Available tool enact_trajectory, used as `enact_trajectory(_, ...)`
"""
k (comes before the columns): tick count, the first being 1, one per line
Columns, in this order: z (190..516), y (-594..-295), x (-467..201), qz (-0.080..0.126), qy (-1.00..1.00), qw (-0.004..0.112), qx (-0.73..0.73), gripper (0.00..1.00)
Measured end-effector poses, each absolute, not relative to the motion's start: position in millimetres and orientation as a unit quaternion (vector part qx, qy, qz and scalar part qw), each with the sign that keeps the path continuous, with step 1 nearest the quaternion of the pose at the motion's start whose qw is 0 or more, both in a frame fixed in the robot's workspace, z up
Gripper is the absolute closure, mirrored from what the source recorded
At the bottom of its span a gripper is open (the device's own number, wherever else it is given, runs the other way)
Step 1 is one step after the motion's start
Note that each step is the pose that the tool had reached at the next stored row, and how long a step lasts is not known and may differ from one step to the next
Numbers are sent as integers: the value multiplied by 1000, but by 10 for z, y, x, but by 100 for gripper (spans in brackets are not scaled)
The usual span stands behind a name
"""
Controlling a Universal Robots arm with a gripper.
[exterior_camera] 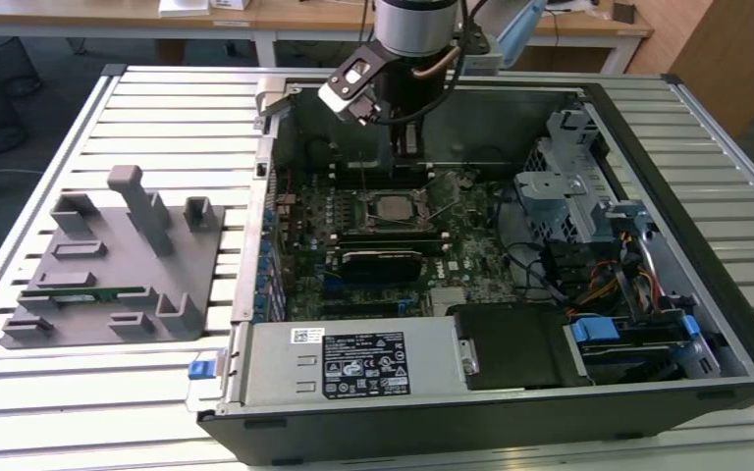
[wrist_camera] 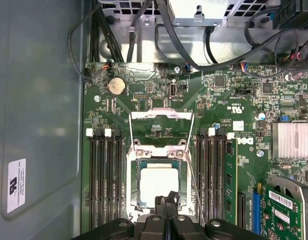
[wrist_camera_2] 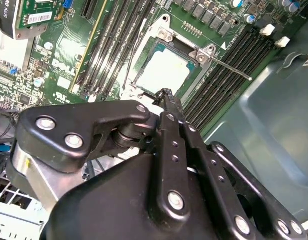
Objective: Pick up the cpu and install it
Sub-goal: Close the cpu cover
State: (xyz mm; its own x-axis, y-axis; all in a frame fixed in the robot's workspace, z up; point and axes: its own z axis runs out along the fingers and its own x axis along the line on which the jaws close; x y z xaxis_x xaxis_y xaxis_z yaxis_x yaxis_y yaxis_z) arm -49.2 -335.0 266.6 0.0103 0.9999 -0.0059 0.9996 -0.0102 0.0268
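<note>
First wrist view: cpu (wrist_camera: 159, 185) flat w/ top up.

Overall: bright, even light, soft shadows.
Worktop (exterior_camera: 154, 108): pale slats gleam softly.
Computer case (exterior_camera: 482, 113): interior dimmer, shadowed along its walls.
Cpu (wrist_camera: 159, 185) (wrist_camera_2: 164, 70): metal top glares white in both wrist views.

exterior view high over whole computer case (exterior_camera: 482, 427), both wrist views close above its socket (wrist_camera: 135, 187) (wrist_camera_2: 194, 52)
</note>
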Motion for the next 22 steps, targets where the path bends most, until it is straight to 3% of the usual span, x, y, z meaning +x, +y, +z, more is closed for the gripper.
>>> enact_trajectory(22,2776,-3452,-167,8,703,10,711,89)
